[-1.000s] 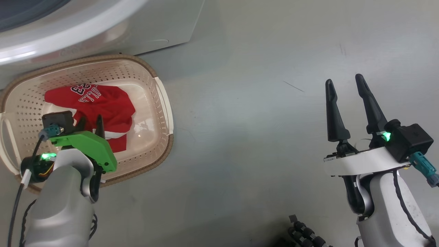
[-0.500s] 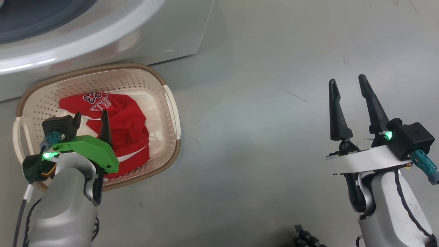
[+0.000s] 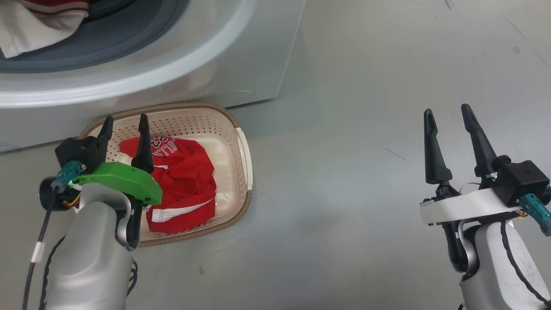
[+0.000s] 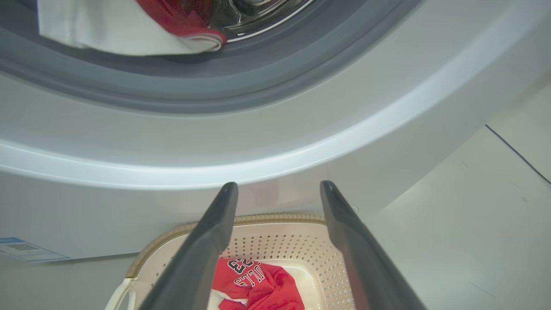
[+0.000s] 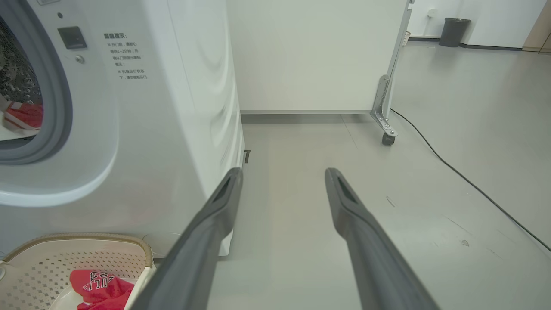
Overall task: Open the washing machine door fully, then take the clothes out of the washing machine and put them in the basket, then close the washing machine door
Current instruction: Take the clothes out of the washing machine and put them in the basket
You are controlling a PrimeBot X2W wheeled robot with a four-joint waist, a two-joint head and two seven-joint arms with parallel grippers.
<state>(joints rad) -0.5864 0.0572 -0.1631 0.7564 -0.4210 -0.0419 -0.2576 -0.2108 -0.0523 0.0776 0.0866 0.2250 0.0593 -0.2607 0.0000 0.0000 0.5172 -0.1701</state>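
In the head view the left gripper [image 3: 125, 119] rises at 8 o'clock, fingers spread wide and empty, over the near-left part of the basket [image 3: 243, 163]; the right gripper [image 3: 446, 111], at 4 o'clock, is just as wide and holds nothing above the bare floor [image 3: 344, 150]; a red garment [image 3: 185, 181] with white lettering lies crumpled in the basket, just beside the foot of the washing machine [image 3: 258, 56]; at 11 o'clock red-and-white clothes [image 3: 38, 21] hang over the grey gasket; the left wrist view adds the steel drum [image 4: 258, 8] behind them and a blue label [image 4: 26, 249] at 8 o'clock; the right wrist view adds printed text [image 5: 125, 56] on the washer's front, a floor cable [image 5: 473, 185], and a dark bin [image 5: 454, 30] far off at 1 o'clock.
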